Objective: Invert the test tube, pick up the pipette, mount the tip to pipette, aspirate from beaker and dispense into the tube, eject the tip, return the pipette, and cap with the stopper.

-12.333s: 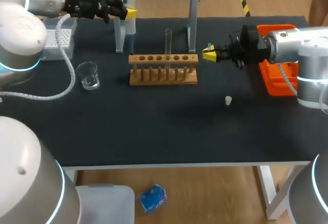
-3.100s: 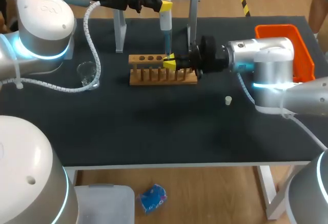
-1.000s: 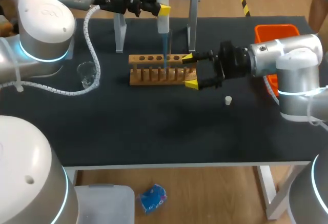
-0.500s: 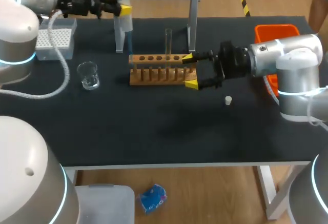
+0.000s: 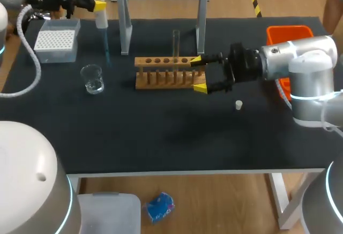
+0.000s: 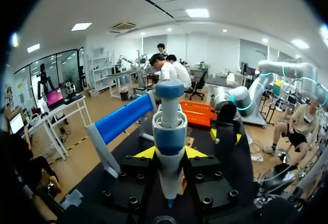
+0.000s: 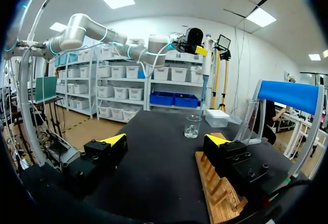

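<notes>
Left gripper (image 5: 98,5), jaws clamped on the pipette (image 5: 102,19), holds it aloft, probably bound for the beaker; right gripper (image 5: 198,74), jaws spread, waits beside the rack (image 5: 161,80).

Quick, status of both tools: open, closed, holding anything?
Left tool: closed on the pipette.
Right tool: open, holding nothing.

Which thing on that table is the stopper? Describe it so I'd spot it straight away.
Find the wooden rack in the middle of the black table. The right gripper sits at its right end; a little rightward and nearer the table's front lies the stopper, a tiny white plug alone on the black surface.
</notes>
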`<state>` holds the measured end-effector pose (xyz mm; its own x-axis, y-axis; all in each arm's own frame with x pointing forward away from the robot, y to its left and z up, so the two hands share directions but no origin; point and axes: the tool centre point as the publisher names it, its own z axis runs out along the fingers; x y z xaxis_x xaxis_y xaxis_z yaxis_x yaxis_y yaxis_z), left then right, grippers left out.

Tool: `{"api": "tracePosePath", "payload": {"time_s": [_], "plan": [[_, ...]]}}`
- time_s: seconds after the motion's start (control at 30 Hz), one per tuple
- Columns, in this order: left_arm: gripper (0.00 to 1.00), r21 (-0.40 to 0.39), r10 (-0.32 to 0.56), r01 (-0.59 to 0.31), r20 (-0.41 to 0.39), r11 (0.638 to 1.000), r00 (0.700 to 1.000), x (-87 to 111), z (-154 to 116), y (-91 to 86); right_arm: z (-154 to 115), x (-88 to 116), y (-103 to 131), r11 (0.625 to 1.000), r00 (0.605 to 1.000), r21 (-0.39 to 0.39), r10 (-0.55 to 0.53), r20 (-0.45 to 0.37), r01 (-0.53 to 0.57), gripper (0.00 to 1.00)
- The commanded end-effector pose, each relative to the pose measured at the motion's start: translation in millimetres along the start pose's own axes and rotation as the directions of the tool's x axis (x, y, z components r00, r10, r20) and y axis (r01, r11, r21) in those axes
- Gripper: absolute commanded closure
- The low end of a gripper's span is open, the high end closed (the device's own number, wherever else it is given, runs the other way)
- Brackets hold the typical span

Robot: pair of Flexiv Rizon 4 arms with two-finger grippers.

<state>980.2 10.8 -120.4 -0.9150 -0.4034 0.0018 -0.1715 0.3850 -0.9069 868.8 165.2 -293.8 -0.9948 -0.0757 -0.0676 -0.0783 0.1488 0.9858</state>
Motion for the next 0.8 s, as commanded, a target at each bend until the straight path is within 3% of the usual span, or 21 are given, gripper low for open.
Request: {"api": "tracePosePath", "payload": {"time_s": [0.03,0.23,0.57,0.8], "plan": [[1.00,-0.015,-0.006,0.006,0.013,1.000,1.000,0.1,-21.5,2.0,-0.5,0.6,0.7,1.000,1.000,0.002,0.000,0.001,0.000,0.00],[1.00,-0.018,-0.022,0.023,0.044,1.000,0.999,-3.1,-35.0,13.1,-0.5,0.6,0.7,1.000,1.000,0.002,0.000,0.001,0.000,0.00],[1.00,-0.002,-0.063,0.063,0.068,0.998,0.996,-6.7,-33.8,36.9,-0.5,0.6,0.7,1.000,1.000,0.002,0.000,0.001,0.000,0.00],[1.00,-0.016,-0.063,0.065,0.071,0.998,0.995,-7.3,-33.2,38.4,-0.5,0.6,0.7,1.000,1.000,0.002,0.000,0.001,0.000,0.00]]}}
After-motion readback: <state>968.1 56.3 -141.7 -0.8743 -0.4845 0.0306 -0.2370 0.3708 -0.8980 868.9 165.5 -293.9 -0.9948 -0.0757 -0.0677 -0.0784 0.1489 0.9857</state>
